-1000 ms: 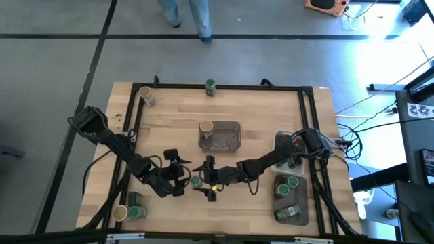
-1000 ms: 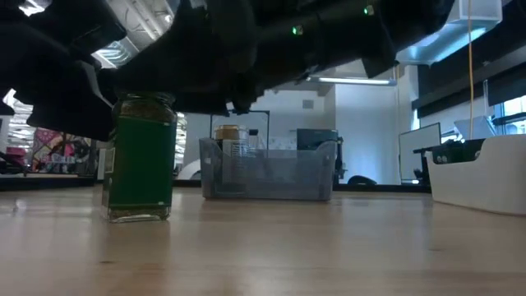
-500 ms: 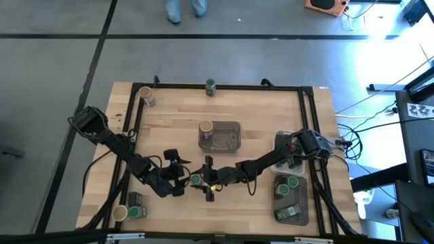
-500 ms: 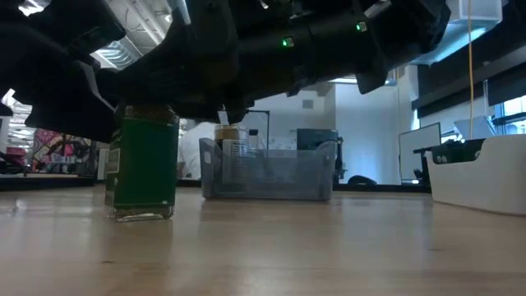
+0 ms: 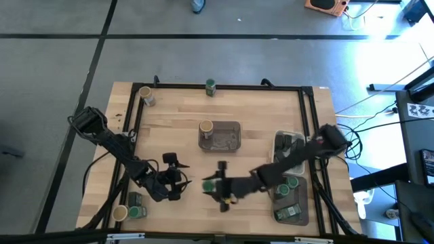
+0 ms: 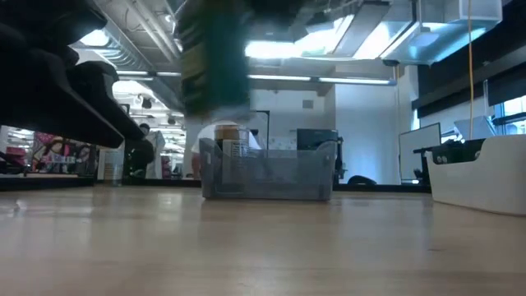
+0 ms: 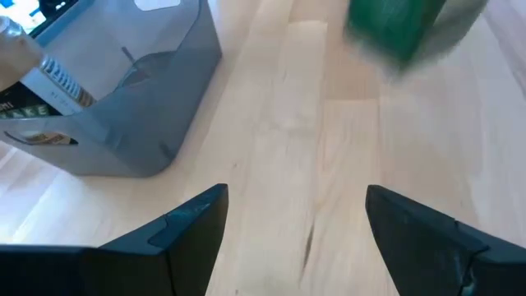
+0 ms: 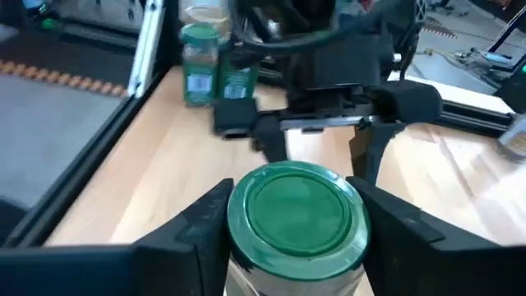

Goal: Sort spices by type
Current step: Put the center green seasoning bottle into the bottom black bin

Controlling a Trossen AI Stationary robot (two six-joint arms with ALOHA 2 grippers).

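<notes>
1. Right claw (image 5: 211, 185): fingers closed on either side of a round jar with a green lid (image 8: 297, 210), gripping it just under the lid. The jar sits upright between the two dark fingers.
2. Held jar, appearance: lid is flat, glossy green with a paler rim ring; body below it is green too. In the low view the jar (image 6: 215, 57) hangs clear of the tabletop (image 6: 263, 247), blurred, with no contact underneath.
3. Left claw (image 5: 178, 177): fingers stand apart with nothing between them, only bare wood showing in the gap. It sits just beside the right claw, the two facing each other; the held jar (image 7: 401, 29) shows ahead of the left claw's fingers (image 7: 193, 222).
4. Grey tray (image 5: 220, 135): beyond both claws, toward the far side of the tabletop. A tan-lidded jar (image 5: 206, 127) stands at its corner.
5. Other spices relative to the claws:
   - a green-lidded jar (image 5: 211, 86) at the far edge, well apart from both;
   - another tan-lidded jar (image 5: 145, 94) at the far corner on the left arm's side;
   - a tan-lidded jar (image 5: 121, 213), a green-lidded jar (image 5: 139, 212) and a small dark tin (image 5: 135, 199) clustered near the left claw, on its outer side.
6. Trays behind the right arm: one (image 5: 291, 200) holds two green-lidded jars (image 5: 287, 183) and a dark tin (image 5: 290, 213).
</notes>
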